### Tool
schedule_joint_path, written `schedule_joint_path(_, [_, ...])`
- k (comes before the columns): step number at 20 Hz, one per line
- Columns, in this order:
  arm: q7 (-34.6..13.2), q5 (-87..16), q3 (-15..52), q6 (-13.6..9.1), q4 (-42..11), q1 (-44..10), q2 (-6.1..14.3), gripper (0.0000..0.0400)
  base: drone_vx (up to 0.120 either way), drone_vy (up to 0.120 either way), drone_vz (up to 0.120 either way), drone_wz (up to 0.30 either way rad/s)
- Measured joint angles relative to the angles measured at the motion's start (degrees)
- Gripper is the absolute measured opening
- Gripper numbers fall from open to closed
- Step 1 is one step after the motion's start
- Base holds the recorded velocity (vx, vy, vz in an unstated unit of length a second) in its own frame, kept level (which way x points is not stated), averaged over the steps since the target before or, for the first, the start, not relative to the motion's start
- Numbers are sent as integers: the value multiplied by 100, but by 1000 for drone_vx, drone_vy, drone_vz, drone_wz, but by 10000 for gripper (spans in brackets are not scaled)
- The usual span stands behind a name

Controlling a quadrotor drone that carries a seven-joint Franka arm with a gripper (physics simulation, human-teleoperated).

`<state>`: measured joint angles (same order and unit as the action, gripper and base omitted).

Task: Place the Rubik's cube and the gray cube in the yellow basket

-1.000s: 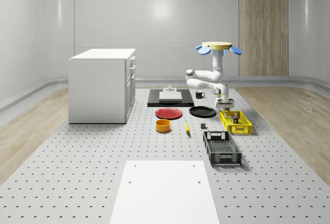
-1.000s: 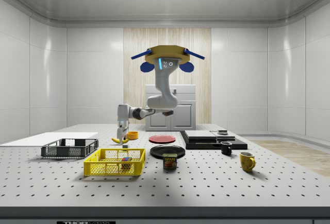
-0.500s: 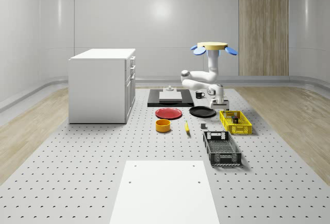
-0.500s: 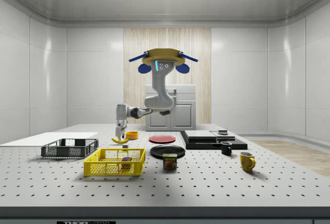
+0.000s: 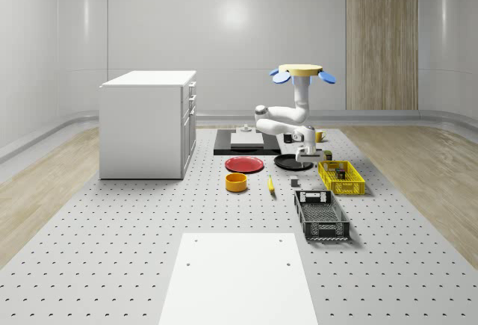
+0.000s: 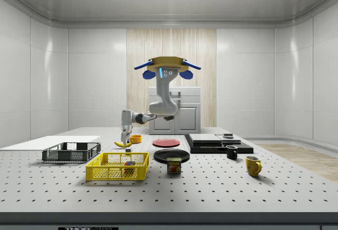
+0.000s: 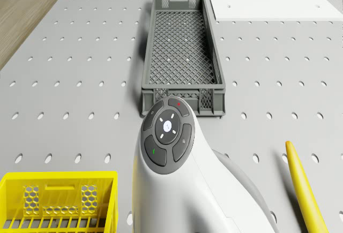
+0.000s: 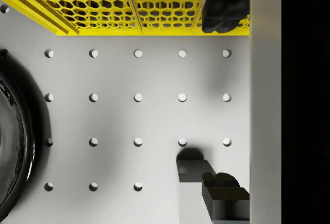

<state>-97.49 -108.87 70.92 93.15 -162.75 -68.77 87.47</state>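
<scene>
The drone (image 5: pixel 302 72) hovered over the bench's far part; the gripper (image 8: pixel 221 100), jaws apart and empty, hung short of the gray cube (image 8: pixel 192 170) beside the yellow basket (image 8: pixel 124 5), not yet positioned for descent.

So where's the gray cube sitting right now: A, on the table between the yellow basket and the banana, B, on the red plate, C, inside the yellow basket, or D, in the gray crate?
A: the whole-scene view shows the gray cube on the bare table, between the yellow basket and the banana.
</scene>
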Motion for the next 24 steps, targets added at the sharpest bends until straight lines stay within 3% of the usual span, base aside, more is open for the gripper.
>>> schedule_joint_path(9, [3, -4, -2, -10, -1, 4, -10, 400, 0, -120, -76, 0])
schedule_joint_path(18, [5, -8, -3, -18, -1, 7, -19, 400, 0, -120, 0, 0])
schedule_joint_path(24, [7, -10, -4, -23, -2, 9, -25, 400, 67, -13, 0, 0])
